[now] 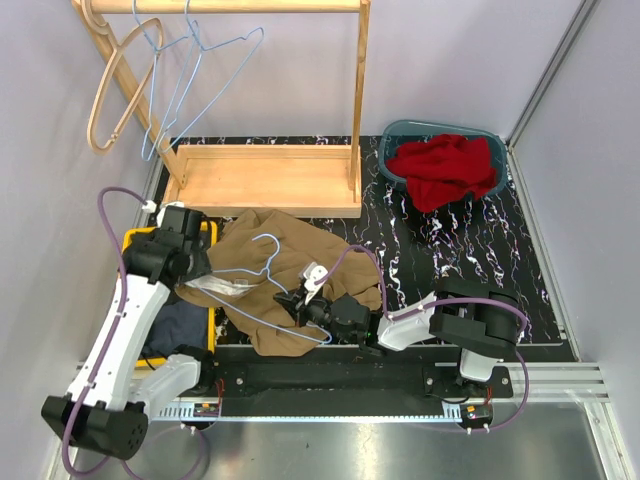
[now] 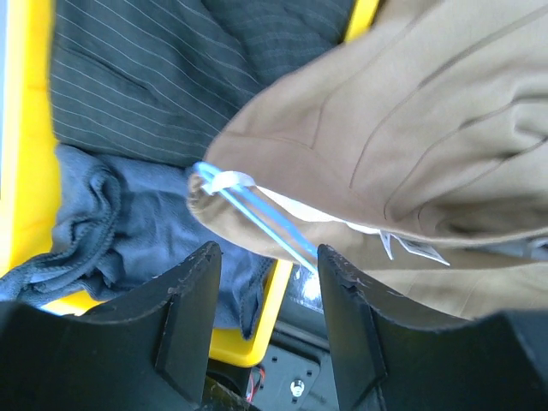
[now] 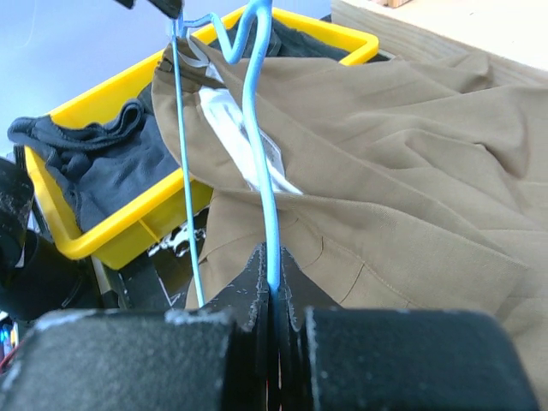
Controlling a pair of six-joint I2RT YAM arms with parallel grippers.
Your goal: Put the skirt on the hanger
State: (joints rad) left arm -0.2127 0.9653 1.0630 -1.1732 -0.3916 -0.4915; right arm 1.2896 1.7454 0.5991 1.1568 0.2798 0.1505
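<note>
From above, you see the skirt (image 1: 300, 262) lying crumpled on the surface (image 1: 480, 260), one edge over the yellow bin (image 1: 212, 228), with the hanger (image 1: 268, 268) on top. In the left wrist view, the left tool (image 2: 270, 317) stands apart and empty, just before the waistband (image 2: 214, 193). In the right wrist view, the right tool (image 3: 272, 300) is clamped on the hanger wire. The cloth looks soft and limp, so I think you should take it at the firmer waistband.

Bright, even light from above leaves only soft shadows on the bench (image 1: 480, 260), the wrist views slightly soft close to the lens.
</note>
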